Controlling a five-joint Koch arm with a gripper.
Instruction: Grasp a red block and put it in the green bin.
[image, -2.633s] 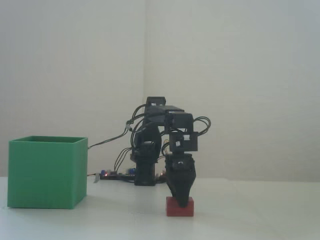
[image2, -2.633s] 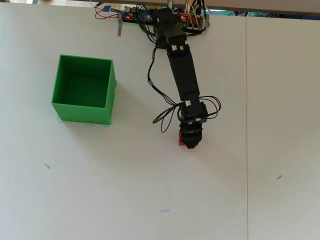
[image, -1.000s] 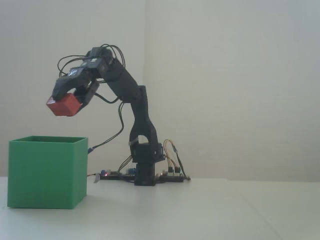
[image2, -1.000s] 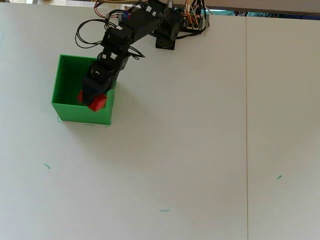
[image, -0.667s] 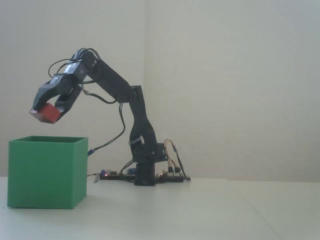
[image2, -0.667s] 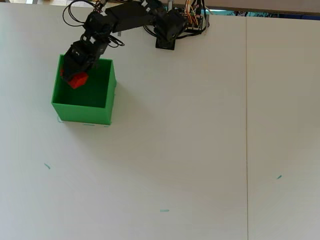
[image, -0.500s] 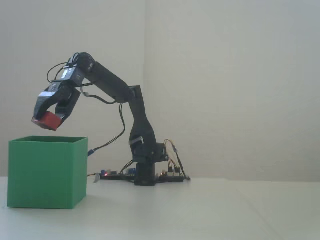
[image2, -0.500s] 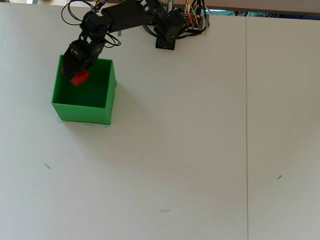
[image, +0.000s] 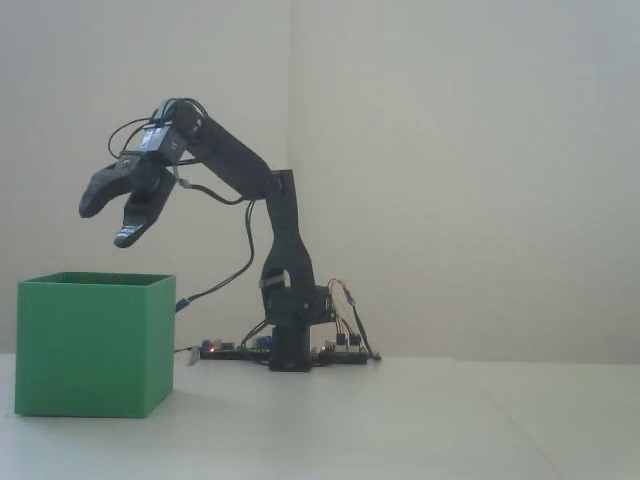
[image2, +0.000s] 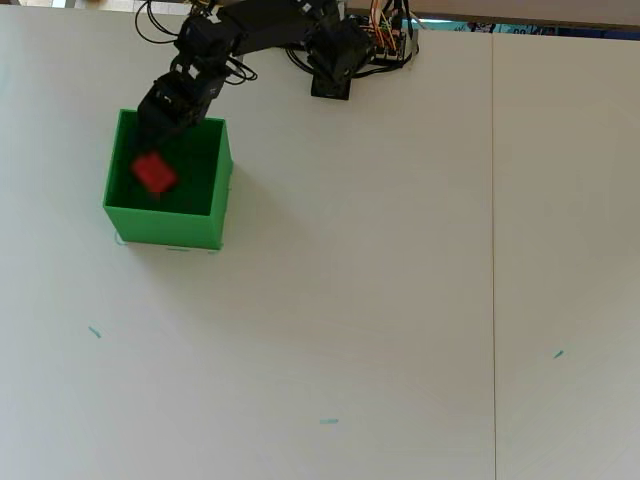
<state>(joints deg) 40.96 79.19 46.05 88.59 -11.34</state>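
Matte red block (image2: 153, 173) dropped into cube-shaped green bin (image2: 215, 190), claw (image: 108, 222) now spread

No readable text, labels or numbers anywhere

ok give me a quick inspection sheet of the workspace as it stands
surface: white table, a seam down its right side and a few small teal marks
block: red, blurred, within the bin's opening in the overhead view; hidden in the fixed view
bin: green, upright, on the table
clutter: nothing seen
gripper: jaws open, empty, above the bin
cables: black loops along the arm; coloured wires at the base board
surroundings: plain pale walls meeting in a corner
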